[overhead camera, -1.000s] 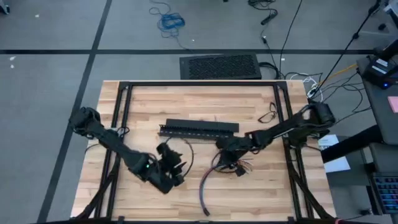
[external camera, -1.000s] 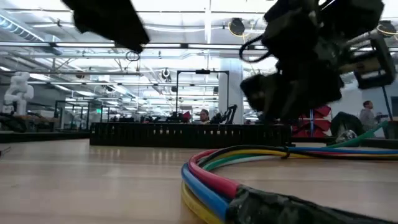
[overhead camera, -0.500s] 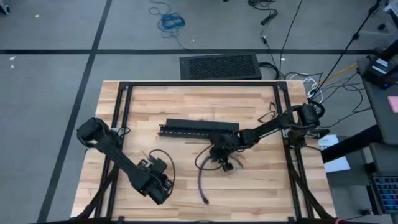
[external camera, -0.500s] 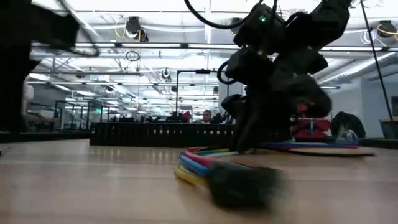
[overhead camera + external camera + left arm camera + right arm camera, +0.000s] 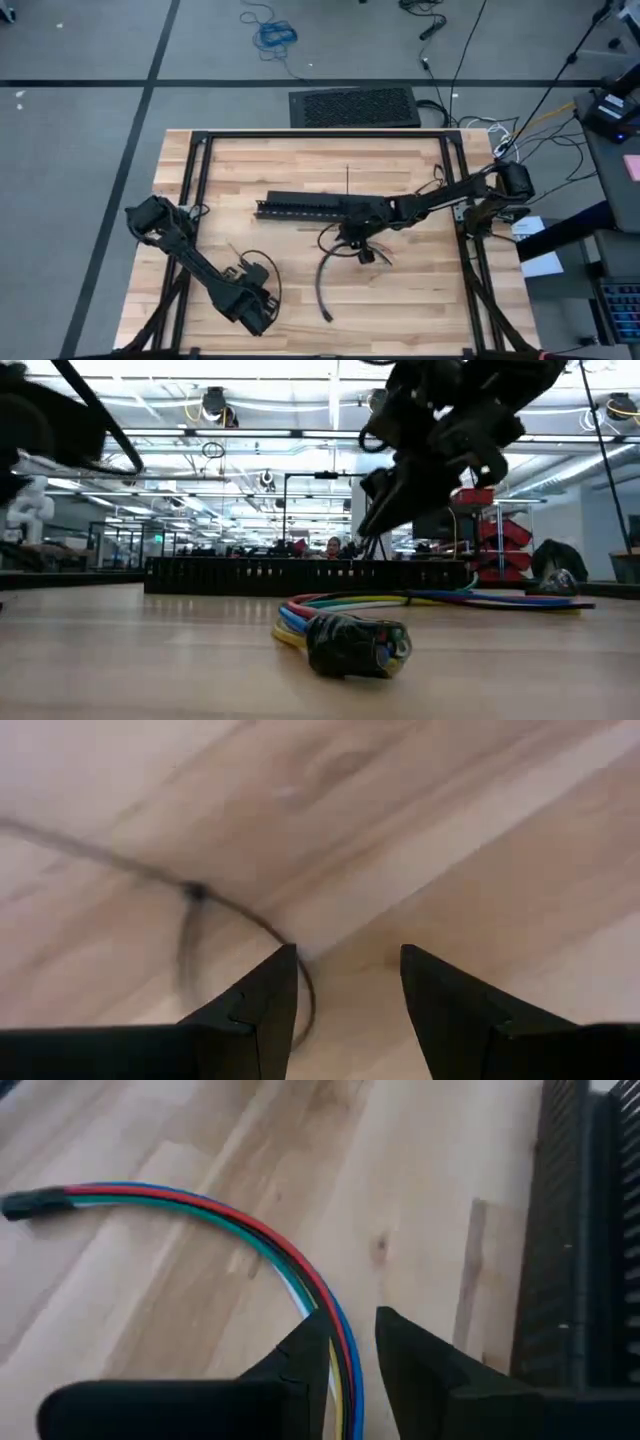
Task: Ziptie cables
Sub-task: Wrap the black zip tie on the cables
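Dark right gripper (image 5: 352,238) over cables (image 5: 325,283)

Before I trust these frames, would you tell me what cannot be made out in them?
- Right gripper: the right wrist view shows the cables running between its fingers, but the picture's edge cuts off any contact.
- Ziptie: blurred in the left wrist view, so whether its loop is closed cannot be told. The open left gripper hangs over it.
- Black bar: in the high view, the right arm hides part of it.
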